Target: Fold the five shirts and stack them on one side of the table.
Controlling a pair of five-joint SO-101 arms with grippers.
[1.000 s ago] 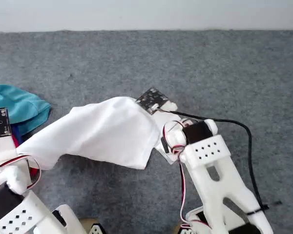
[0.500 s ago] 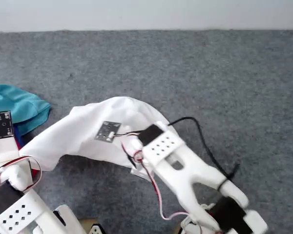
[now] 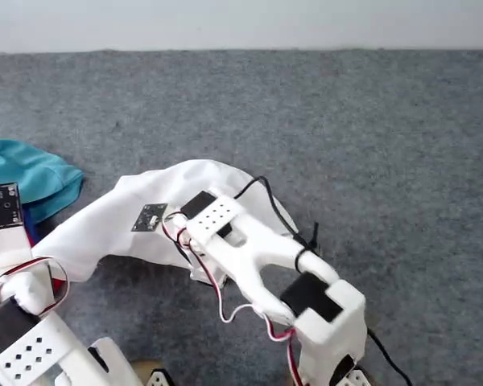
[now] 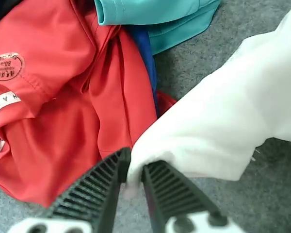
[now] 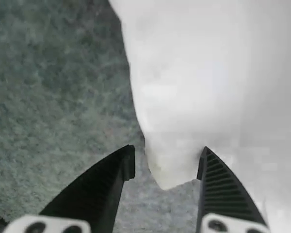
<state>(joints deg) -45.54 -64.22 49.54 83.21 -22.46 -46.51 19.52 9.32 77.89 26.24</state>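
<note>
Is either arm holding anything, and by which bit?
The left gripper pinches the white shirt by a bunched edge. The right gripper is open, jaws either side of a fold, gripping nothing.

Left gripper point(image 4: 135, 165) pinched on white shirt point(image 4: 223, 116), right gripper point(image 5: 167, 154) fingers spread, apparently hovering low

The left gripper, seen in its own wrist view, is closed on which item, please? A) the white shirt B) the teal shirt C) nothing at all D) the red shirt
A: the left gripper is pinched shut on an edge of the white shirt, while the red shirt and the teal shirt lie outside its grip.
</note>
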